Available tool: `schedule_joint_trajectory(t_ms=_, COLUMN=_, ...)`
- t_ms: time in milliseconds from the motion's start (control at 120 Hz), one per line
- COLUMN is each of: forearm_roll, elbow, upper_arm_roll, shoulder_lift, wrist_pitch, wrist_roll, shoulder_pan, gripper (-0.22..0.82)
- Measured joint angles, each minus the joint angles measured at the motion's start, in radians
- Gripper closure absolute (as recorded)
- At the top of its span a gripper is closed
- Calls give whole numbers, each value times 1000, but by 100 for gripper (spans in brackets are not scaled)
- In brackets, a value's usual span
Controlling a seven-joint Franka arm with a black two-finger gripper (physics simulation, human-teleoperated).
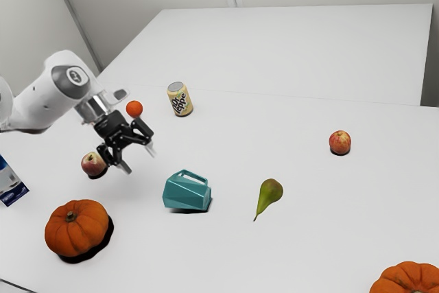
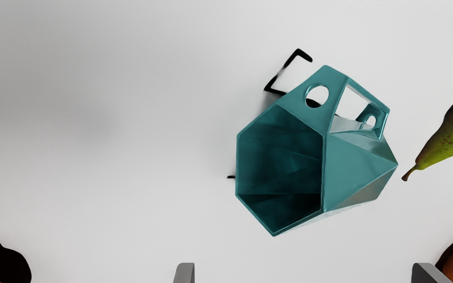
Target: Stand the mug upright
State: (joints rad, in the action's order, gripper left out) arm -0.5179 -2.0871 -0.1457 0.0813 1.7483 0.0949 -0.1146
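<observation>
Teal mug (image 1: 185,195) lies on side, between green pear (image 1: 271,191) and orange pumpkin (image 1: 86,230).

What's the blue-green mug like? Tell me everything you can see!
The mug is teal, a bit shiny and made of flat, angled faces, maybe ceramic or plastic. It lies on its side on the white table. Its wide mouth faces the exterior view's left, and looks empty inside. The angular handle sticks up, with a round hole near the mouth. The pear is nearby, not touching. The open gripper isn't touching it either.
</observation>
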Motion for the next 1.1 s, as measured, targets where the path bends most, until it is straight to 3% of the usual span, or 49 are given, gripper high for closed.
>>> schedule_joint_trajectory(t_ms=467, forearm_roll=-182, elbow=-1, upper_arm_roll=6, shoulder_lift=145, wrist_pitch=28, wrist_roll=5, shoulder_pan=9, gripper=0)
schedule_joint_trajectory(t_ms=875, forearm_roll=-316, elbow=-1, upper_arm_roll=59, shoulder_lift=215, wrist_pitch=39, wrist_roll=3, shoulder_pan=17, gripper=0)
schedule_joint_trajectory(t_ms=1100, forearm_roll=-305, elbow=9, upper_arm_roll=66, shoulder_lift=213, wrist_pitch=49, wrist_roll=0, shoulder_pan=18, gripper=52)
